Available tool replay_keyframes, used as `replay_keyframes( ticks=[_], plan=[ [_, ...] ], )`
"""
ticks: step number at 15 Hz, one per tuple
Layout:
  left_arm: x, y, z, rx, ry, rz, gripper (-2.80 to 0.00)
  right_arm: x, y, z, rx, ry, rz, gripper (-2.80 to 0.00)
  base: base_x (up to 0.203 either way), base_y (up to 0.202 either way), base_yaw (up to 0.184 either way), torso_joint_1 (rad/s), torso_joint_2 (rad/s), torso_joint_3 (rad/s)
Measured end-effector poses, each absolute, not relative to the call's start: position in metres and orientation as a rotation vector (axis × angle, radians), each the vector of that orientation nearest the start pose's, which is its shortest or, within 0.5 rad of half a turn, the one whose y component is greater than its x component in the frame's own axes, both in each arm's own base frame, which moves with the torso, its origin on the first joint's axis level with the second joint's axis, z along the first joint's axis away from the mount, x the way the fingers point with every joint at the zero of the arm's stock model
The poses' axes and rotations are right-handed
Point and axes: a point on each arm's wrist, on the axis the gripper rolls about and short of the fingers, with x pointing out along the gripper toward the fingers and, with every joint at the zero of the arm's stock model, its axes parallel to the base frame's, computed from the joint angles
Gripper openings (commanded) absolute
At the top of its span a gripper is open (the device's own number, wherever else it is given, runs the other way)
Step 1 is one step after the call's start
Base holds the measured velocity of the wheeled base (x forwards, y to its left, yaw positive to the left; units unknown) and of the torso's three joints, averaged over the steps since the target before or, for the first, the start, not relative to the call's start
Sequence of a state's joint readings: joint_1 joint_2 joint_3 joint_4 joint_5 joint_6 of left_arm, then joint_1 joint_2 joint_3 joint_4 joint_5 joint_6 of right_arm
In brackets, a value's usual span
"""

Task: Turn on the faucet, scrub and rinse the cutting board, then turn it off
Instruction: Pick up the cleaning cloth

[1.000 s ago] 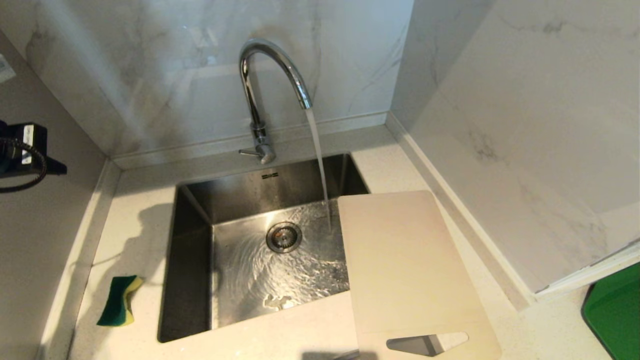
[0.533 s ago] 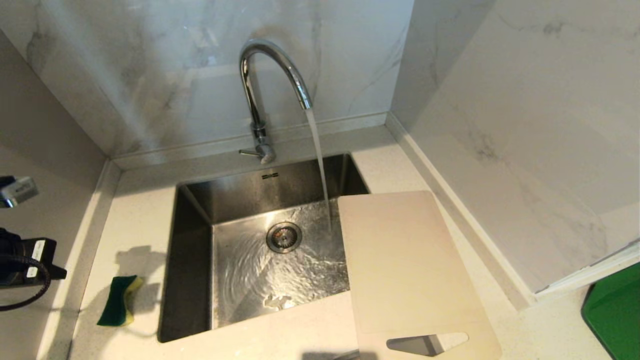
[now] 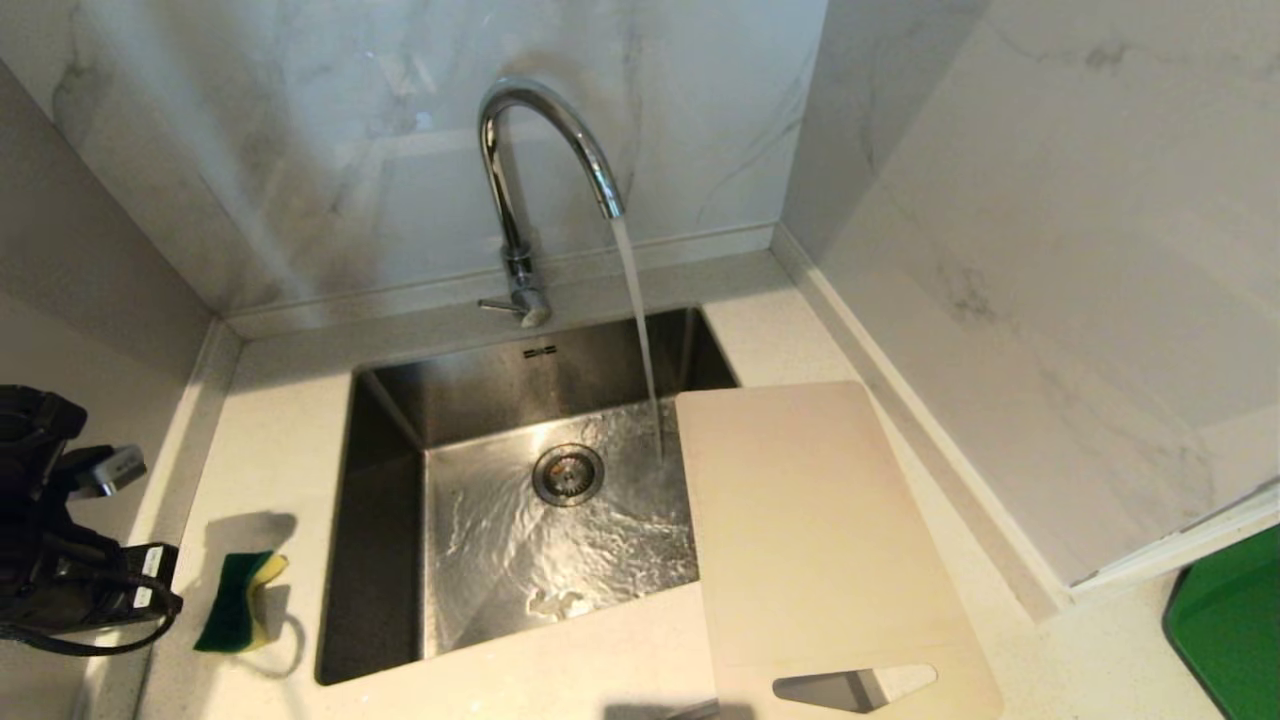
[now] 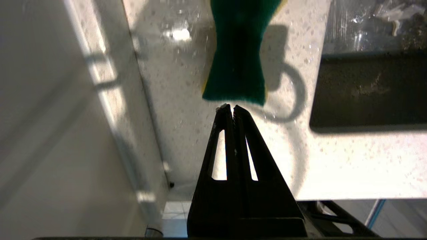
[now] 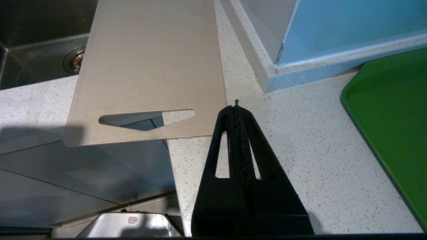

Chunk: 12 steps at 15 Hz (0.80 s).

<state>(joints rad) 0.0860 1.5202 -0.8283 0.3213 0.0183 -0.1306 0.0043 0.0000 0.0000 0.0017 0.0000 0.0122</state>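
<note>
A kitchen is shown. A steel sink (image 3: 385,520) is sunk into a speckled white worktop (image 3: 270,440) set in a corner of marble-look walls (image 3: 330,170). A chrome faucet (image 3: 520,200) is mounted at the sink's back edge, a sponge (image 3: 238,601) is laid by its left edge, and a cutting board (image 3: 810,530) overlaps its right edge.

Tall chrome gooseneck faucet (image 3: 520,190): upright at back rim of sink, thin side lever at base pointing left, water stream running from arched spout into basin just left of board's far edge. Large thin beige-white plastic cutting board (image 3: 810,530) (image 5: 150,66): flat, far end overhanging sink's right side, oblong handle cutout at near end, projecting past counter front edge.
</note>
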Motion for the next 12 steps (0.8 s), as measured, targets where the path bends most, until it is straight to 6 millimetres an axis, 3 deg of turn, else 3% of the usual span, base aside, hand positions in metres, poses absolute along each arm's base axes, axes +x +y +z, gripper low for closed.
replay_keyframes(
  ticks=[12],
  plan=[
    [0.256,0.024,0.136,-0.164,1.063,0.152,0.0,-0.023,0.0,0.075,0.012,0.001,0.004,-2.8,0.0,0.0,0.0,0.0,0.0,0.0]
  ],
)
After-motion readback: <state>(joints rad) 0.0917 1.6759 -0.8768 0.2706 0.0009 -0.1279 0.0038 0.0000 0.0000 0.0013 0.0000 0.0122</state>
